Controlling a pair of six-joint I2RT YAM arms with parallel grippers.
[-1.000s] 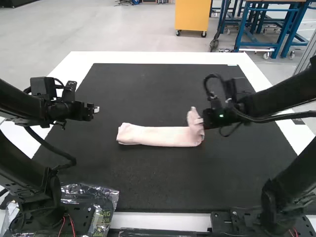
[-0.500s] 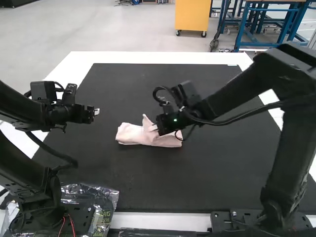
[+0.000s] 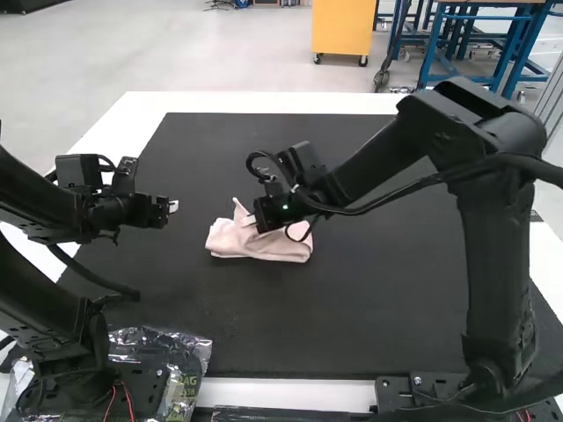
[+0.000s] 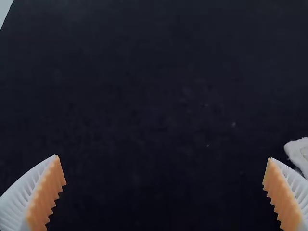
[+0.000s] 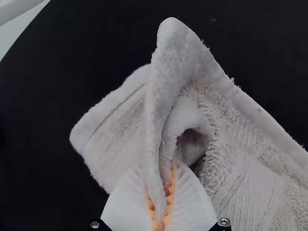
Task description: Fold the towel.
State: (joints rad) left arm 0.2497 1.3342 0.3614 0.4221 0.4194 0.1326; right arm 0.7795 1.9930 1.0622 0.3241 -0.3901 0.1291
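Towel (image 3: 277,248), pale pink and bunched, lies on the dark mat (image 3: 378,299) just left of the high view's centre, and the right gripper (image 3: 250,221) has closed fingers clamped on a narrow raised fold of it (orange pads (image 5: 173,178) pressing the cloth from both sides). At the left of that frame the left gripper (image 3: 173,207) sits well apart from the towel, empty, its white ribbed fingers (image 4: 21,197) spread wide over the mat.
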